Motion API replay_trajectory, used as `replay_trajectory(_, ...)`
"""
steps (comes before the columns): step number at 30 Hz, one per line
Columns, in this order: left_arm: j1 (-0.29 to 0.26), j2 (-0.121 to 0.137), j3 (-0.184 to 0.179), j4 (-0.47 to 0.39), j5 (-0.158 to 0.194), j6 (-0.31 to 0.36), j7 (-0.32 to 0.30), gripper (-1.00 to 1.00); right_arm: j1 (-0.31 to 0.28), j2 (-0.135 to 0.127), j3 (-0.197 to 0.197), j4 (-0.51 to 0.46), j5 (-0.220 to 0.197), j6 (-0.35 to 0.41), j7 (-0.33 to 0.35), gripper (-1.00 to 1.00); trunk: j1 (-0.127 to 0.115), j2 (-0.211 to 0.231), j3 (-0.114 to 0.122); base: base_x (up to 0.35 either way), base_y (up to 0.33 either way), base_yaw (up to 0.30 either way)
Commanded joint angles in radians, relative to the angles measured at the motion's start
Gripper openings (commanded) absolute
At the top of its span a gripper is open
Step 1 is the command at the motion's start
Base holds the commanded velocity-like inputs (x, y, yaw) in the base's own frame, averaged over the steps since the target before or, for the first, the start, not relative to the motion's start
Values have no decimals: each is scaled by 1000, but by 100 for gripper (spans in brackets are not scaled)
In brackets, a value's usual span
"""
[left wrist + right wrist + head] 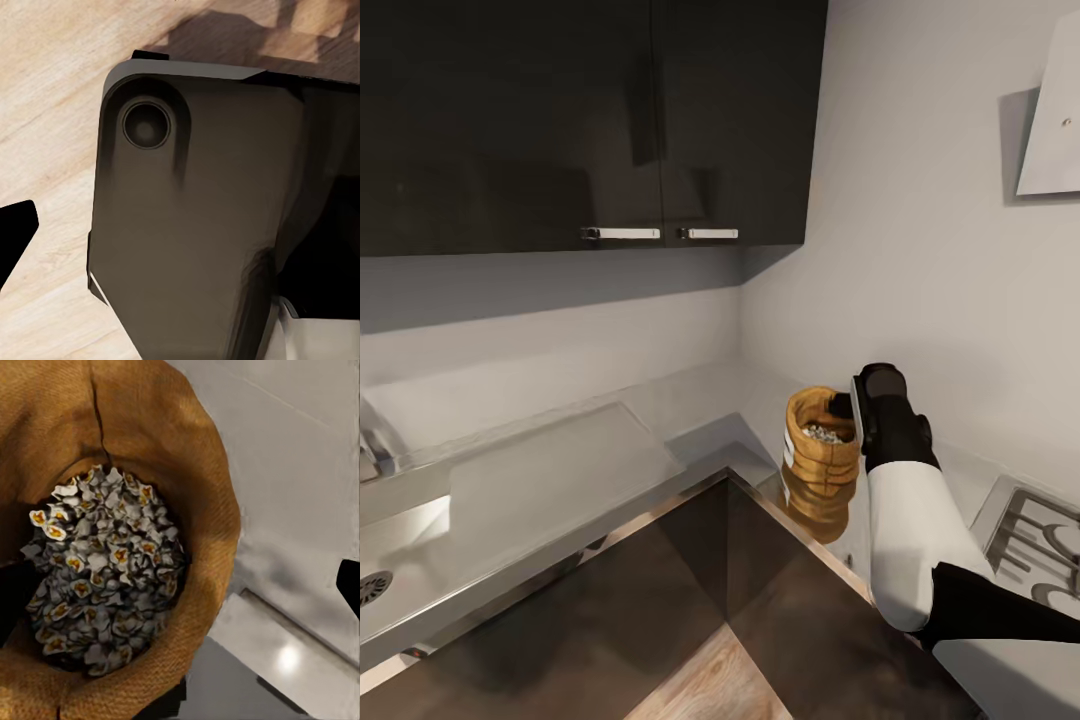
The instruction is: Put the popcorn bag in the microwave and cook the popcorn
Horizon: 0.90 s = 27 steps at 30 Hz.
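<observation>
Mustard-tan sacking marks the popcorn bag point(820, 440), which is seen upright on the grey countertop point(660, 420) in the corner where two walls meet, its reflection lying below it. Whitish popcorn point(105, 570) is heaped inside. The right gripper point(850, 408) is pressed at the bag's rim, one dark finger point(15, 596) inside the mouth and the other outside, wide open, so the rim is not yet clamped. A hob point(1040, 540) lies just beside the arm, a sink point(390, 570) well apart, dark cabinets point(590, 120) overhead. The left gripper's state cannot be told.
</observation>
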Motion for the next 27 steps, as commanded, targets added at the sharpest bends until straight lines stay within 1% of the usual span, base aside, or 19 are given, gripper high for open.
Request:
replay_trajectory(1, 0, 0, 3, 0, 9, -3, 1, 100, -1, -16, -3, 6, -8, 2, -4, 100, 0, -1, -1, 5, 0, 0)
replay_trajectory(2, 0, 0, 3, 0, 9, -3, 1, 100, -1, -27, -3, 27, -9, 2, -3, 100, 0, -1, -1, 2, 0, 0)
replay_trajectory(3, 0, 0, 3, 0, 9, -3, 1, 100, -1, -30, -3, 45, -10, 2, -3, 100, 0, -1, -1, 1, 0, 0)
replay_trajectory(4, 0, 0, 3, 0, 10, -3, 1, 100, -1, -33, -3, 80, -14, 2, -2, 100, 0, -1, -1, 0, 0, 0)
replay_trajectory(8, 0, 0, 3, 0, 9, -3, 1, 100, -1, -31, -4, 104, -16, -4, 4, 100, 0, -1, -1, 0, 0, 0)
replay_trajectory(10, 0, 0, 3, 0, 10, -3, 1, 100, -1, -32, -24, 179, -16, -79, 3, 100, 0, -1, -1, 0, 0, 0)
replay_trajectory(11, 0, 0, 3, 0, 10, -3, 1, 100, -1, -33, -37, 196, -16, -100, 3, 100, 0, -1, -1, 0, 0, 0)
replay_trajectory(12, 0, 0, 3, 0, 9, -3, 1, 100, -1, -34, -58, 212, -15, -124, 1, 100, 0, -1, -1, 0, 0, 0)
replay_trajectory(13, 0, 0, 3, 0, 10, -3, 1, 100, -1, -34, -73, 220, -13, -138, 1, 100, 0, -1, -1, 0, 0, 0)
replay_trajectory(15, 0, 0, 3, 0, 9, -3, 1, 100, -1, -35, -83, 223, -12, -148, 1, 100, 0, -1, -1, 0, 0, 0)
replay_trajectory(17, 0, 0, 3, 0, 10, -3, 1, 100, -1, -36, -88, 221, -11, -156, 2, 100, 0, -1, -1, 0, 0, 0)
replay_trajectory(20, 0, 0, 3, 0, 9, -3, 1, 100, -1, -35, -96, 226, -13, -192, 1, 100, 0, -1, -1, 0, 0, 0)
replay_trajectory(21, 0, 0, 3, 0, 9, -3, 1, 100, -1, -34, -103, 227, -13, -202, 0, 100, 0, -1, -1, 0, 0, 0)
replay_trajectory(23, 0, 0, 3, 0, 10, -3, 1, 100, -1, -34, -132, 230, -12, -222, -2, 100, 0, -1, -1, 0, 0, 0)
replay_trajectory(27, 0, 0, 3, 0, 9, -3, 1, 100, -1, -34, -145, 231, -13, -242, -4, 100, 0, -1, -1, 0, 0, 0)
